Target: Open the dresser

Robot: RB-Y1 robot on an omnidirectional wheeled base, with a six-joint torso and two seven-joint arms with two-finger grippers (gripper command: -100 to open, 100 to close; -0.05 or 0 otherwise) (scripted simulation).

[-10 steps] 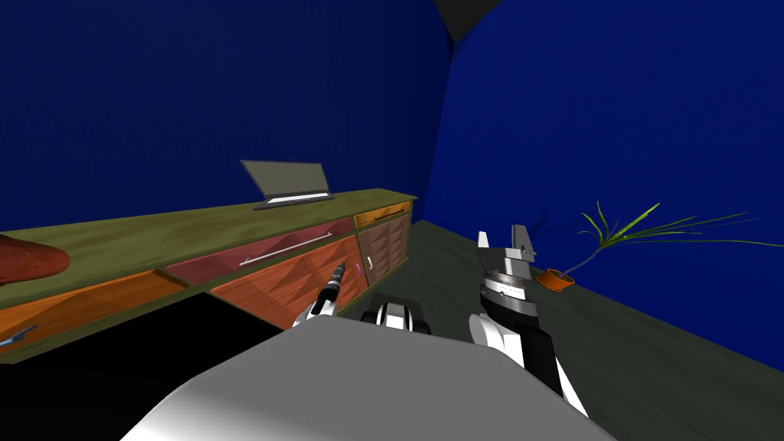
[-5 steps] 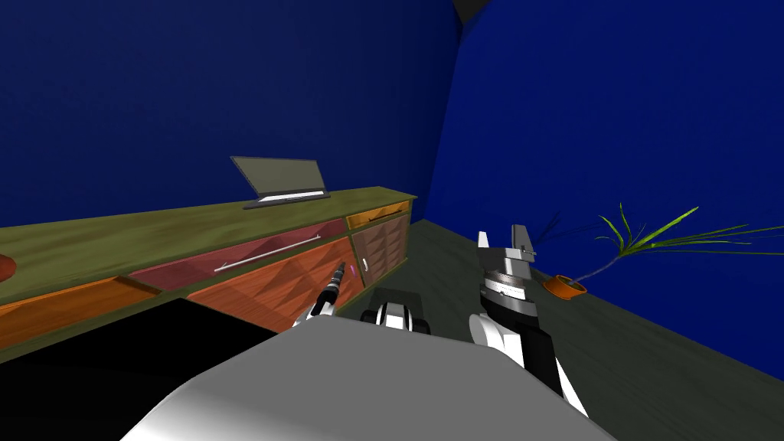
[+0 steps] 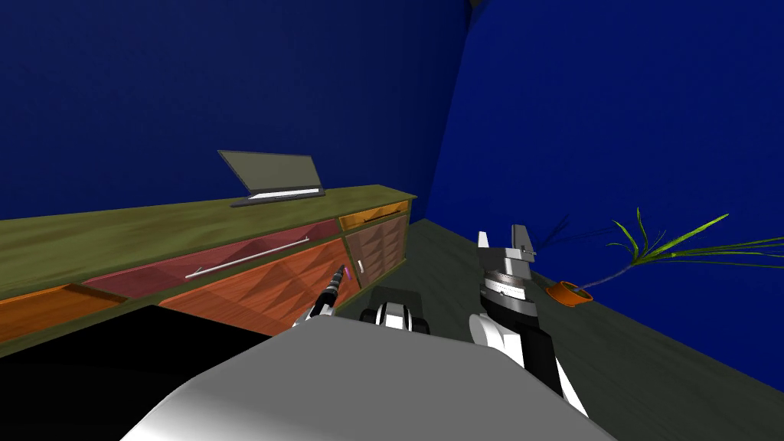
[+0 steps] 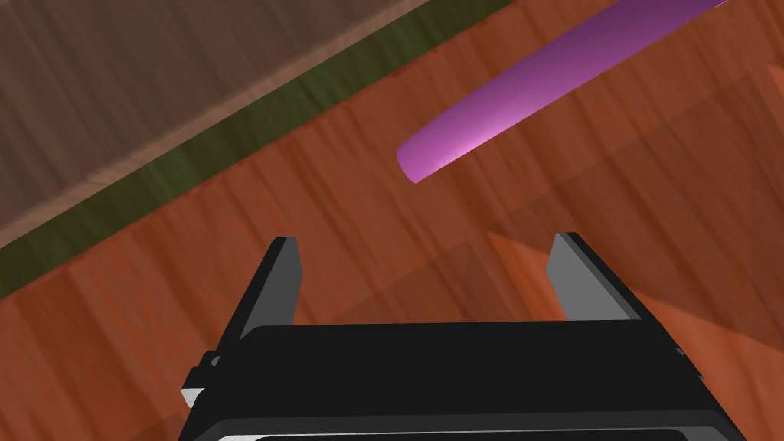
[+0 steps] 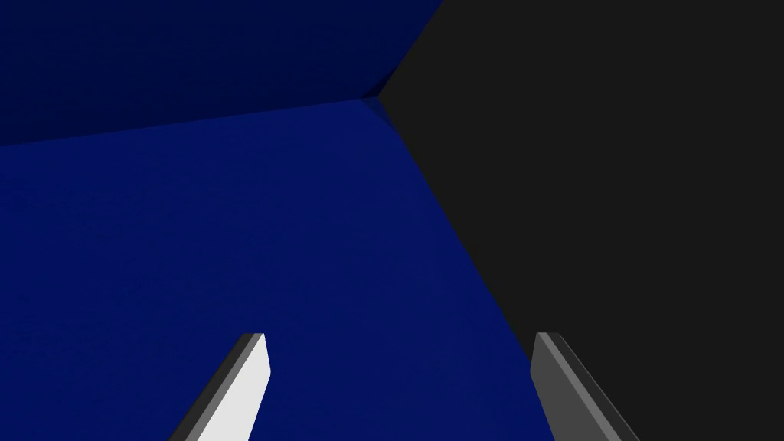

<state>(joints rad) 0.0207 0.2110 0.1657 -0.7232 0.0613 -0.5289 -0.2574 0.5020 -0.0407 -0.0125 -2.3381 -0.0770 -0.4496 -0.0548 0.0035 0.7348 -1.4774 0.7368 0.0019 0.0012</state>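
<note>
The long dresser point(image 3: 153, 230) has an olive top and runs along the blue wall on my left. Its orange-red front panel point(image 3: 260, 287) carries a short purple handle point(image 3: 349, 271). My left gripper point(image 3: 341, 269) points at that panel, right beside the handle. In the left wrist view the gripper point(image 4: 423, 239) is open and close to the orange-red panel point(image 4: 344, 253). The purple handle point(image 4: 521, 92) lies just past the fingertips, not between them. My right gripper point(image 3: 504, 237) is raised in front of me, open point(image 5: 398, 335) and holding nothing.
Above the panel is a maroon drawer with a long silver bar handle point(image 3: 249, 256). A brown door point(image 3: 379, 245) ends the dresser at the corner. An open laptop point(image 3: 276, 180) sits on top. A potted plant point(image 3: 570, 292) stands on the dark floor to the right. A black area point(image 3: 115, 352) lies at lower left.
My left gripper has opened and now sits just off the purple handle. The whole head view has shifted, with the dresser sliding left and the plant right, so I have moved.
</note>
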